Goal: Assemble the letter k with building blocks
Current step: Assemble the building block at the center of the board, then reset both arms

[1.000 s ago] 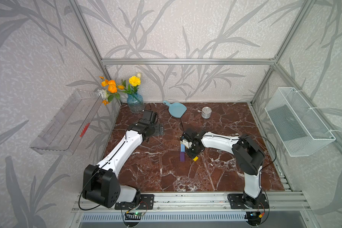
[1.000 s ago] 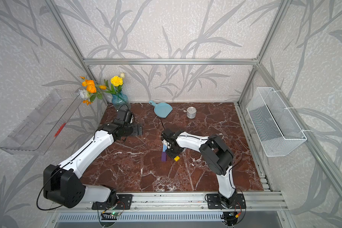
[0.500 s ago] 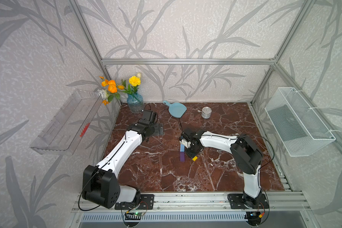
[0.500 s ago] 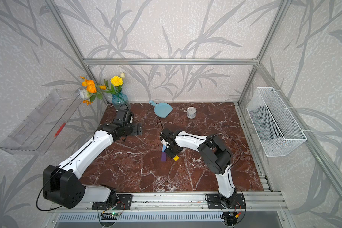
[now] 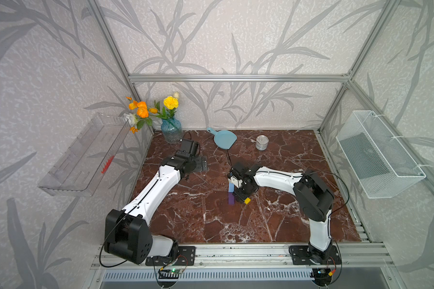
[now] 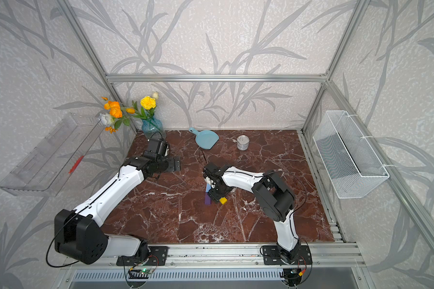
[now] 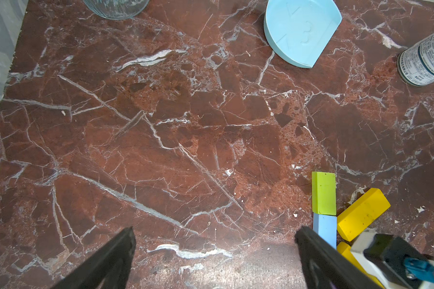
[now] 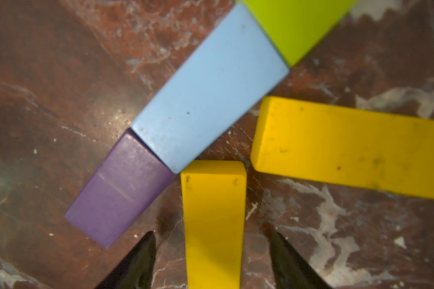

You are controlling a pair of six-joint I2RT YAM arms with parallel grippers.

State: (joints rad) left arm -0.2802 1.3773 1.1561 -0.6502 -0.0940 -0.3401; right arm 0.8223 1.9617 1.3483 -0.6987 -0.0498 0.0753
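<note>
Both top views have the left gripper [image 5: 202,164] parked over on the left of the marble table [image 5: 198,220], jaws spread wide above bare stone. Mid-table is the letter k [image 5: 231,187]: lime green block [image 8: 298,25], light blue block [image 8: 208,100] and purple block [image 8: 120,190] end to end, one yellow bar [image 8: 348,150] slanting off beside the blue. Right gripper [image 8: 212,236] straddles the second yellow bar [image 8: 213,200], jaws apart, clear of both its sides.

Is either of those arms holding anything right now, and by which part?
Nothing is held. The right arm's fingers stand open either side of a yellow bar, gaps showing; the left arm's fingers are open around nothing.
</note>
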